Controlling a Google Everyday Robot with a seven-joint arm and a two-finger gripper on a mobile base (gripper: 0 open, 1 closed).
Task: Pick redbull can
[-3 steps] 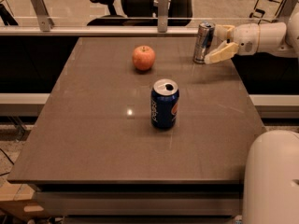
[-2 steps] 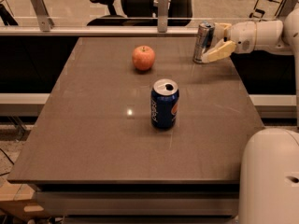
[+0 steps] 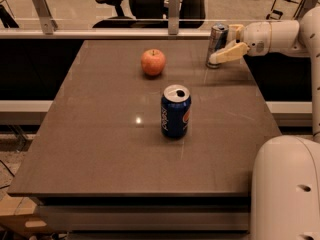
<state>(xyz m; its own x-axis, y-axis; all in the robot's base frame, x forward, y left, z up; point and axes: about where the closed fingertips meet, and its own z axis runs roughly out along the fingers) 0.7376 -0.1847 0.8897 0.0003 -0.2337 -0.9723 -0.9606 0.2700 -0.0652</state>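
Observation:
The redbull can (image 3: pixel 216 41), slim and silver with blue patches, stands upright on the table's far right part. My gripper (image 3: pixel 223 45) reaches in from the right at the can. Its cream fingers (image 3: pixel 229 52) stand on either side of the can, one in front of it low down and one behind, spread wider than the can. The can still rests on the table (image 3: pixel 100 149). My white arm (image 3: pixel 280 36) stretches away to the right edge of the view.
A dark blue Pepsi can (image 3: pixel 175 111) stands upright mid-table. A red apple (image 3: pixel 152 62) lies at the back, left of the redbull can. A rail with posts (image 3: pixel 172 14) and office chairs are behind the table. Part of my white arm (image 3: pixel 285 189) fills the lower right.
My gripper has moved a little left, further around the redbull can. The can, the apple and the Pepsi can have not moved.

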